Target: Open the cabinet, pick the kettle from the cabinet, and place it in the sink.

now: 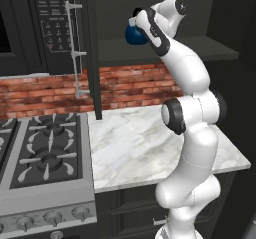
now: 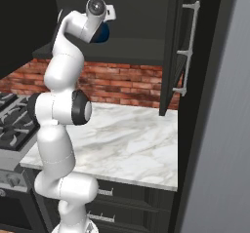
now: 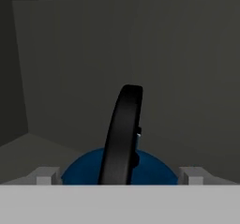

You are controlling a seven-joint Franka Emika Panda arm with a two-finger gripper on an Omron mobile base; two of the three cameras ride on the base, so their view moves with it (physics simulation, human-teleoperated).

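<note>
Sim kitchen w/ brick backsplash (image 1: 130, 85), white marble surface (image 1: 135, 148) and gas stove (image 1: 42, 148) to its left. Cabinet (image 2: 173, 42) doors are swung open, silver bar handles (image 1: 75, 48) facing out. Kettle (image 1: 134, 34) sits on the cabinet shelf (image 1: 200, 50), dark-blue body just in front of the wrist. Hand view: kettle body (image 3: 84, 171) low and centred, black loop handle (image 3: 123, 134) rising upright between the fingers (image 3: 120, 178). Fingers spread about as wide as they go, one each side of the handle, nothing gripped yet.

Step in hand, by my read: grasp kettle. To do it well, keep handle centred btwn tips, ease fwd/down so pads bracket the arch near its top, then close firmly. Lift straight up before pulling out, so body clears shelf edge and door. Sink isn't in frame.
</note>
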